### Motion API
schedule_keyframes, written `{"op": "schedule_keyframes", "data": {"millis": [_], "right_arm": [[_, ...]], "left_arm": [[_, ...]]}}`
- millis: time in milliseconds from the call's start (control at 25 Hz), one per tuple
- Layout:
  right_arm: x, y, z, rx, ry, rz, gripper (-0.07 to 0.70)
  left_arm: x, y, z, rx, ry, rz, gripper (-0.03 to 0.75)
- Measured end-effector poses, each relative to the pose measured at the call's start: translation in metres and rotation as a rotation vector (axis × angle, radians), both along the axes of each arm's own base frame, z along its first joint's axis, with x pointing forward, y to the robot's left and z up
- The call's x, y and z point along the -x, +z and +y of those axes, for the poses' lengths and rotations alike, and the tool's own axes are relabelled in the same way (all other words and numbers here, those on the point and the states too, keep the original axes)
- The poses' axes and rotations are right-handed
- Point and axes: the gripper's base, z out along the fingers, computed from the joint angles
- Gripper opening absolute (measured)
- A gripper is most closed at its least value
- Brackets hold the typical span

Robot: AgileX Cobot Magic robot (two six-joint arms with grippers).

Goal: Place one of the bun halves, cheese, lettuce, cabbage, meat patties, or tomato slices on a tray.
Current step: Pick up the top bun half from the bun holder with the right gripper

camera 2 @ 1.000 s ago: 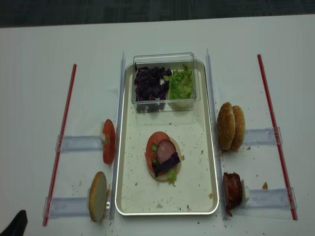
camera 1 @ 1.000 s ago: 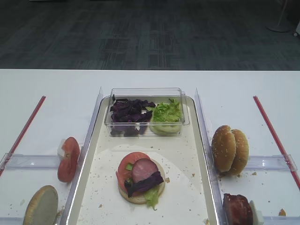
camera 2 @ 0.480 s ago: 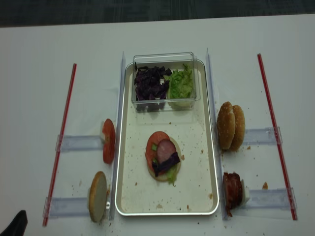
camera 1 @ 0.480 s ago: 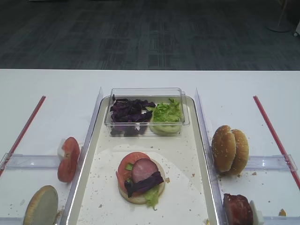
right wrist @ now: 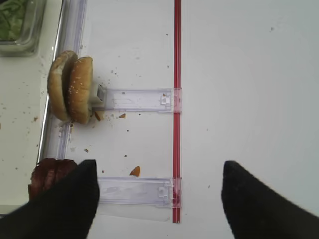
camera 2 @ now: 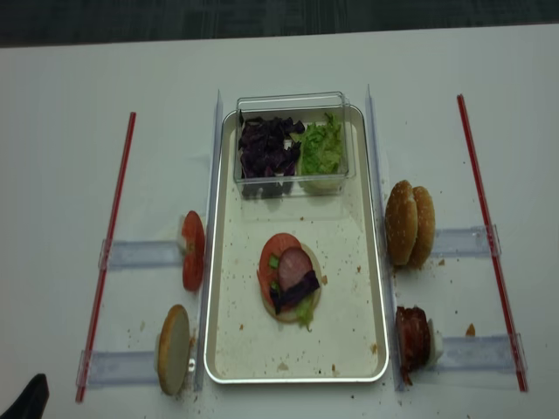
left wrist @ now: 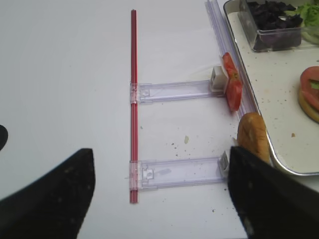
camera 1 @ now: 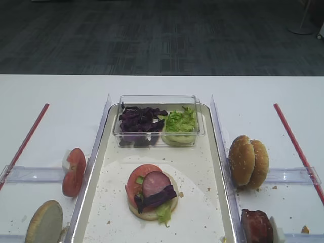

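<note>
My right gripper point(right wrist: 154, 199) stands open with nothing between its dark fingers point(right wrist: 65, 204), hanging over the bare table point(right wrist: 249, 74) outside the red strip point(right wrist: 176, 99). My left gripper point(left wrist: 159, 199) is spread open too, and empty, on its own side near the tomato slices point(left wrist: 232, 82) and the flat pale bun disc point(left wrist: 251, 142).

The stack on the tray point(camera 1: 212, 167) already shows a base, tomato, a pink meat slice, cabbage point(camera 1: 157, 197) and lettuce point(camera 1: 163, 213), so I judge a bun top is the piece to fetch — though the task would allow others. The bun halves point(right wrist: 70, 92) stand on edge as a pair just outside the tray's right rim, propped against a clear holder point(right wrist: 139, 99). In my right wrist view they lie ahead and to the left, between me and the tray, so my right arm is plainly the nearer. Their flat faces run along the tray's long side, which means their thin way points across, toward the red strip (I cannot tell from here which one has the torn patch).

Room is tight on the tray side: the rim and a clear rail point(right wrist: 70, 30) sit right beside the buns. The dark meat patties point(right wrist: 47, 174) sit just under my left finger — a thing to clear. Above the buns it is open.
</note>
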Motion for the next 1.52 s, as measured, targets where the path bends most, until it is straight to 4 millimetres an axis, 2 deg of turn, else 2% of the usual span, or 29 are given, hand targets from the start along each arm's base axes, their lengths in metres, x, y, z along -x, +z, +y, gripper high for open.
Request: {"op": "schedule_keyframes", "data": {"millis": [200,400,560,840,1080,1520], "right_arm": [[-0.053,-0.004,-0.001,-0.004,-0.001,0.158,0.531],[-0.105,-0.019,-0.001,-0.013,-0.003,0.300,0.522],[-0.140,-0.036,0.000,-0.043,-0.006,0.389,0.521],[-0.185,-0.074,0.000,-0.053,-0.009,0.530,0.519],[-0.208,-0.093,0.000,-0.048,0.004,0.579,0.503],[-0.209,-0.094,0.002,-0.061,0.025,0.597,0.501]], "left_arm": [[0.000,0.000,0.000,0.000,0.000,0.000,0.509],[0.000,0.000,0.000,0.000,0.000,0.000,0.509],[0.000,0.000,0.000,0.000,0.000,0.000,0.509],[0.000,0.000,0.000,0.000,0.000,0.000,0.510],[0.000,0.000,0.000,0.000,0.000,0.000,0.510],[0.000,0.000,0.000,0.000,0.000,0.000,0.509]]}}
